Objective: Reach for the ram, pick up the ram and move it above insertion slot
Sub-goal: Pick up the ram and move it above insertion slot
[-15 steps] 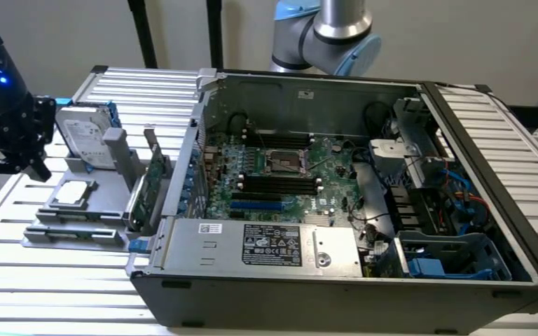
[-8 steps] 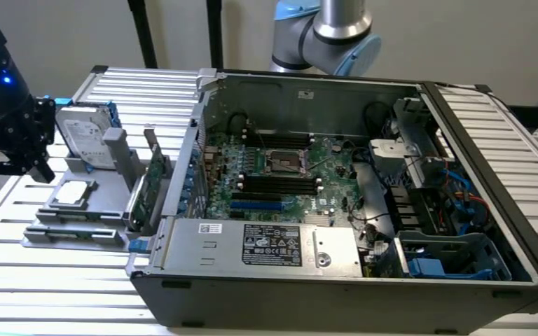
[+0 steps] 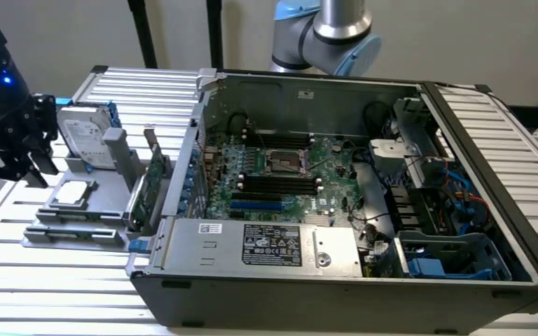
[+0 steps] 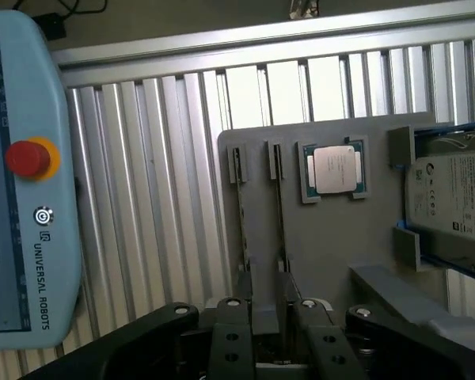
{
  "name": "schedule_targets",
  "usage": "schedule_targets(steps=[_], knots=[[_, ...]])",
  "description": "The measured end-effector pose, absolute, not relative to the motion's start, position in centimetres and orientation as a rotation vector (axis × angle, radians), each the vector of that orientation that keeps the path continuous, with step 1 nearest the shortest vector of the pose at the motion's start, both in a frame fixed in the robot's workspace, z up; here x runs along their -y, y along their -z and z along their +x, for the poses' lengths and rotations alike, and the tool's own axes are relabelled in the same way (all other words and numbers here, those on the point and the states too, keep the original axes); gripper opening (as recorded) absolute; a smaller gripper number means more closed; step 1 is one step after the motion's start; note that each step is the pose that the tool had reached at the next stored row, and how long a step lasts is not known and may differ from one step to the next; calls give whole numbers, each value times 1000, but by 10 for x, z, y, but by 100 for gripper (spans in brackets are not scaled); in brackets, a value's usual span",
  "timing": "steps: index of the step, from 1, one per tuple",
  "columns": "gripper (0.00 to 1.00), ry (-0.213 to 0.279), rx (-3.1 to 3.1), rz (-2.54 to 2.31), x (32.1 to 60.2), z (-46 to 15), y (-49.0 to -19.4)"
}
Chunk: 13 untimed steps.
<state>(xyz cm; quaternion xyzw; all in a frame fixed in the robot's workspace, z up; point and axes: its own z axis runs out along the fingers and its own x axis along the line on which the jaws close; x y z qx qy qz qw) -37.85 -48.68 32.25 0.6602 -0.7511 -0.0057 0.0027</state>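
On a grey fixture (image 4: 332,237) two thin boards stand on edge in slots. The ram (image 4: 279,214) is the dark, narrow edge in the slot nearer the processor chip, and it runs straight toward my right finger. My gripper (image 4: 273,348) is open, its black fingers (image 4: 229,344) apart and nothing held between them. In the exterior view the gripper (image 3: 12,140) is a dark mass with a blue light at the left end of the fixture (image 3: 73,234). The memory slots (image 3: 279,183) lie on the motherboard inside the open computer case.
A processor chip (image 4: 332,169) and a hard drive (image 4: 451,198) sit on the fixture beside the ram. A second thin board (image 4: 241,214) stands in the neighbouring slot. A green card (image 3: 148,192) stands by the case wall (image 3: 190,161). A teach pendant (image 4: 24,182) lies on the ribbed table.
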Motion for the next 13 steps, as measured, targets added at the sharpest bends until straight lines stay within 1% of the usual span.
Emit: schedule_targets(steps=[1, 3, 4, 13], knots=[[36, 18, 2355, 2071, 487, -379, -322], [36, 18, 2355, 2071, 487, -379, -320], [42, 18, 2354, 2072, 487, -378, -319], [42, 18, 2343, 2084, 487, -379, -302]])
